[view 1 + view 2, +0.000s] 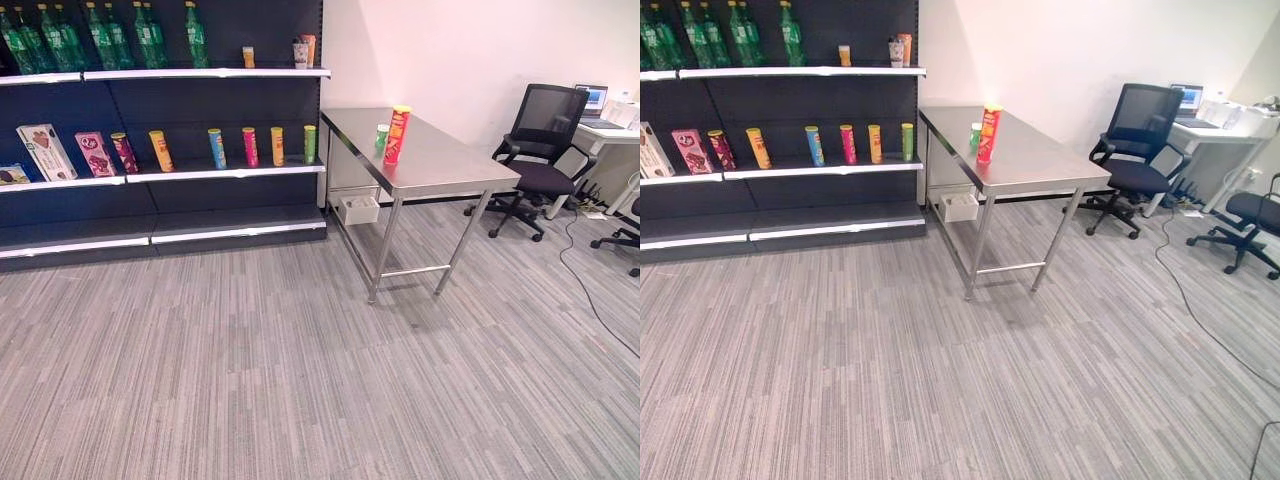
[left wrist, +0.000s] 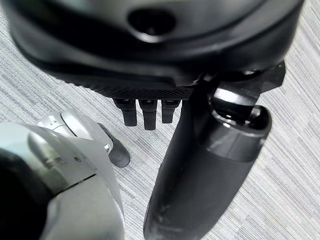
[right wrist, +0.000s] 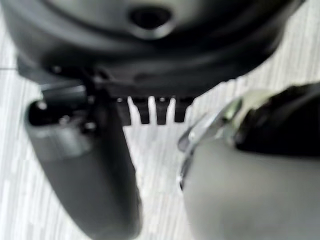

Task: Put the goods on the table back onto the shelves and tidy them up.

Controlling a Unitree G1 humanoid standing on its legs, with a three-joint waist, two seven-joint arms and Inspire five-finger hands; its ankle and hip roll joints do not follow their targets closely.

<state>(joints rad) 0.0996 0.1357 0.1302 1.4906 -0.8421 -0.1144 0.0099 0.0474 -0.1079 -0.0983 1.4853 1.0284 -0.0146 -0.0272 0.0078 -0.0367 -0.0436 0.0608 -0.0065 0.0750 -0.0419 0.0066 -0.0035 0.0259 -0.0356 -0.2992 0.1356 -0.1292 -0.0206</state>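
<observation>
On the steel desk [image 1: 440, 165], toward its near left corner: tall red-orange canister [image 1: 397, 135] upright, short green can [image 1: 382, 138] just beside it on the shelf side, the two close, maybe touching, cannot tell. Both well apart from the robot, across open carpet [image 1: 300, 370].

Left hand [image 2: 200, 165] hanging over carpet in its wrist view, fingers straight and relaxed, nothing held. Right hand [image 3: 90, 170] likewise, thumb and fingers loose, empty.

Step in hand, judged: approach the desk; no reach possible from this stand.

For doing it well:
- Walk to the near long edge of the desk, stop square to the two goods, close enough to reach them without leaning.
- Keep clear of the desk legs and the white box [image 1: 359, 209] under its shelf end.
- Take the tall canister first, low on the body; top-heavy, likely to tip into the can if brushed.
- Aim for the middle shelf [image 1: 225, 172], where like canisters [image 1: 248, 147] stand in a spaced row; free room between the yellow and blue ones.
- Set upright, in line with the row.
</observation>
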